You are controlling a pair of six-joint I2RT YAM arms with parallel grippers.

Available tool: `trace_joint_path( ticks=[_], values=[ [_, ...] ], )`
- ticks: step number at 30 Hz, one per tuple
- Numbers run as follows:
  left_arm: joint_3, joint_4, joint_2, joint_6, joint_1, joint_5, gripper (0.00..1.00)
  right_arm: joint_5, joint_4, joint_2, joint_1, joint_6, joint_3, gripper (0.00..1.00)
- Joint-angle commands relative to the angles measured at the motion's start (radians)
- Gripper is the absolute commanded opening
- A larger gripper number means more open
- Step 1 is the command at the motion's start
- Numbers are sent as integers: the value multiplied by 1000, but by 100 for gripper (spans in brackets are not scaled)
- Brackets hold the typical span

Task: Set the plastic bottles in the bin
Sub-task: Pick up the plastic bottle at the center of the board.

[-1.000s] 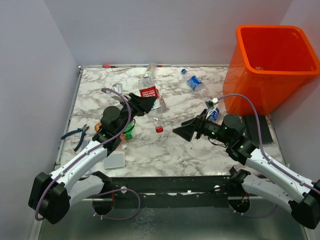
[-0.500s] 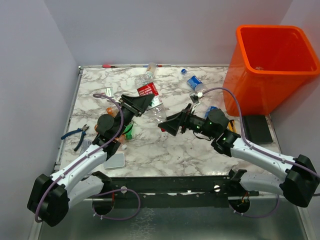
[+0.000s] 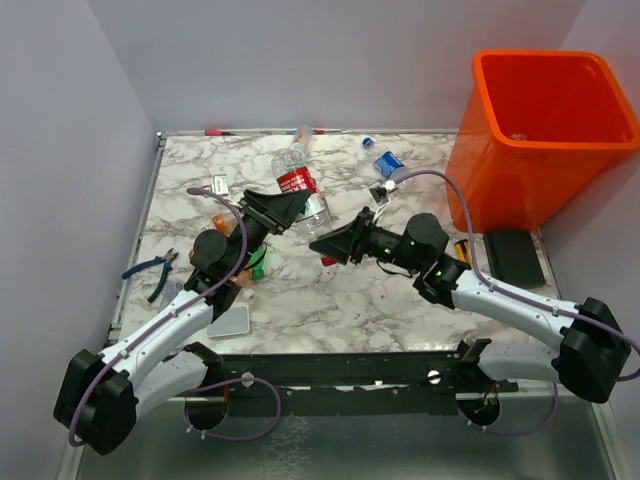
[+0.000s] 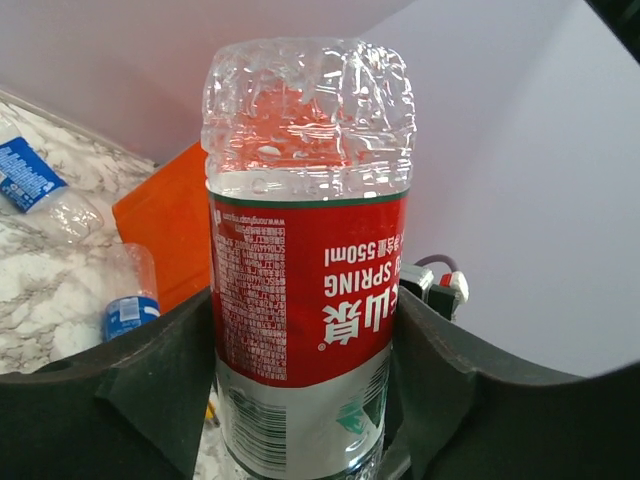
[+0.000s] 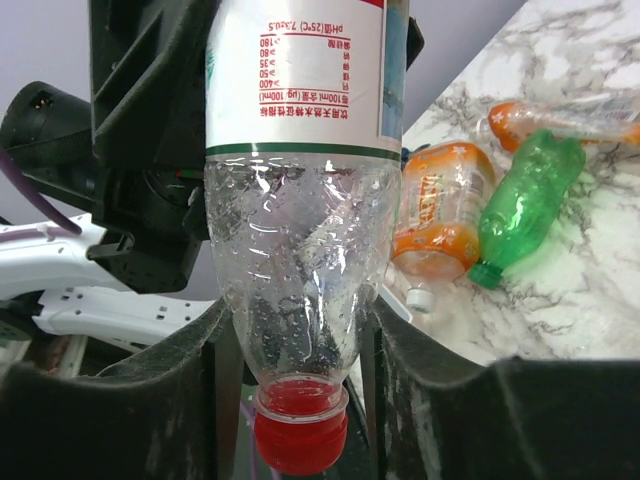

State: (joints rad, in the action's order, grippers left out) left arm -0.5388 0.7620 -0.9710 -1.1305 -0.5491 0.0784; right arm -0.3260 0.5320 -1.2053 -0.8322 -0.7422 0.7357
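A red-labelled bottle (image 3: 297,182) is held in the air over the counter (image 3: 330,300), well to the left of the bin (image 3: 560,165) and outside it. It is closed with a red cap (image 5: 300,435), and its clear wall is beaded on the inside with droplets. The fingers of the left hand (image 3: 290,205) are laid along both sides of the label, though whether they are pressed onto it cannot be told. The right hand (image 3: 323,244) is closed on the tapering shoulder next to the cap, one finger against each side. The bin is set upright with its mouth open; on its floor a small pale speck can be made out, too small to identify. A blue-labelled bottle (image 3: 390,165) is laid on the counter between the held bottle and the bin, nearer the bin, and a smaller blue-labelled one (image 4: 128,312) is seen just beside the bin's base. An orange bottle (image 5: 440,210) and a green bottle (image 5: 525,200) are laid touching each other, farther from the bin than the held bottle.
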Motion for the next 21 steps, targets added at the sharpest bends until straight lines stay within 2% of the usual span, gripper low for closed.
trace_joint_path(
  ticks=[1,3,4,7,10,12,14,17,18,21],
  values=[
    [11,30,25,43,-5,35,73,-27,17,14,-5,-4,11,37],
    [9,28,26,58,-5,39,85,-32,9,33,-5,0,7,32],
    [8,24,28,69,-5,40,97,-27,-4,46,-5,3,5,31],
    [-17,-80,71,154,-4,-1,99,17,-104,117,-5,36,13,28],
    [-101,-308,163,349,-2,-150,99,105,-348,203,-4,112,62,26],
    [-144,-395,210,581,-3,-212,99,149,-527,244,2,153,105,24],
    [-169,-445,243,878,-3,-160,99,156,-694,261,15,175,161,24],
    [-197,-550,270,1247,-4,-65,99,139,-894,258,29,202,238,24],
    [-192,-579,278,1417,-17,-27,99,134,-953,249,31,210,268,24],
    [-149,-673,288,1788,-111,30,99,109,-1111,198,38,246,353,24]
  ],
)
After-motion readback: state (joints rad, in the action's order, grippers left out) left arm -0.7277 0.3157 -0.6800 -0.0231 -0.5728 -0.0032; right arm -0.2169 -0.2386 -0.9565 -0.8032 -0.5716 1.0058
